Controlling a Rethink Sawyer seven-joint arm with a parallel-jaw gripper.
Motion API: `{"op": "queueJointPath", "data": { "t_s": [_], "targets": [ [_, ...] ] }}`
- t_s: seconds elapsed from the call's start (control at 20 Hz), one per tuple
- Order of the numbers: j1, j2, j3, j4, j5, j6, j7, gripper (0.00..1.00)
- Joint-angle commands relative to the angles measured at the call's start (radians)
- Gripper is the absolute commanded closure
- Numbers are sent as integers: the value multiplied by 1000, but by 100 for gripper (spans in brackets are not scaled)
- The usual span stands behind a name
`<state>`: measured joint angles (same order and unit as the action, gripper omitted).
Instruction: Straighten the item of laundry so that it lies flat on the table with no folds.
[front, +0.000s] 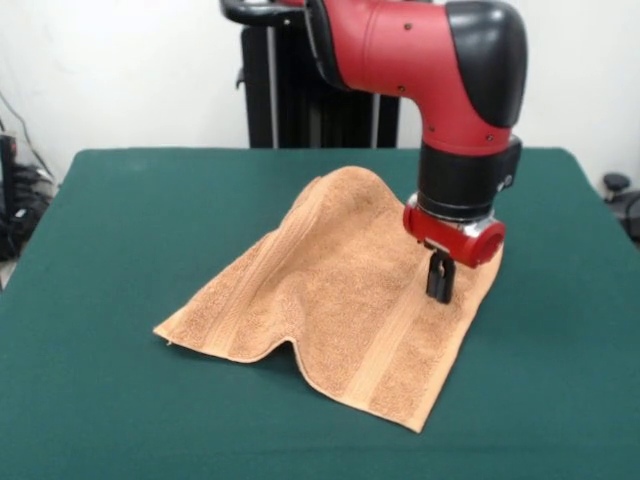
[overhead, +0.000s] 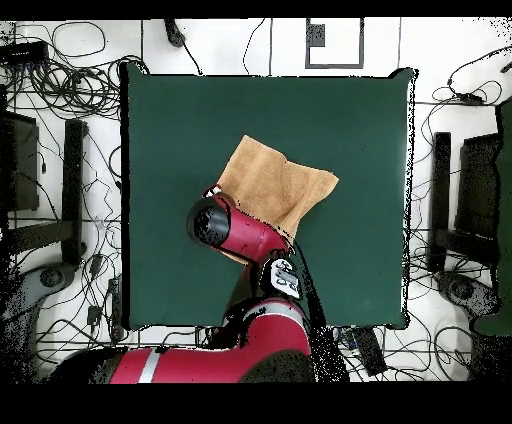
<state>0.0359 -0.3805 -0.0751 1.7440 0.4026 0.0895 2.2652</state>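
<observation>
1. The towel lies near the middle of the worktop, 1 part humped up toward the far edge and a small buckle along its near edge.
2. The gripper stands low over the towel's side nearest the worktop's right edge in the front view. The fingers look drawn together, tips at the cloth; whether they pinch any of it cannot be told.
3. To do this step well, the arm should take hold close to the towel's border, then draw outward, low over the worktop.
4. A slow pull should flatten the hump without dragging the whole towel.
</observation>
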Motion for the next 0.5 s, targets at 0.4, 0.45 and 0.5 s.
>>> {"op": "queueJointPath", "data": {
  "t_s": [0.4,0.45,0.5],
  "targets": [
    [-29,98,113,55,131,-77,298,100],
    [-33,76,123,73,136,-64,302,100],
    [-42,56,139,91,138,-57,303,100]
  ]
}}
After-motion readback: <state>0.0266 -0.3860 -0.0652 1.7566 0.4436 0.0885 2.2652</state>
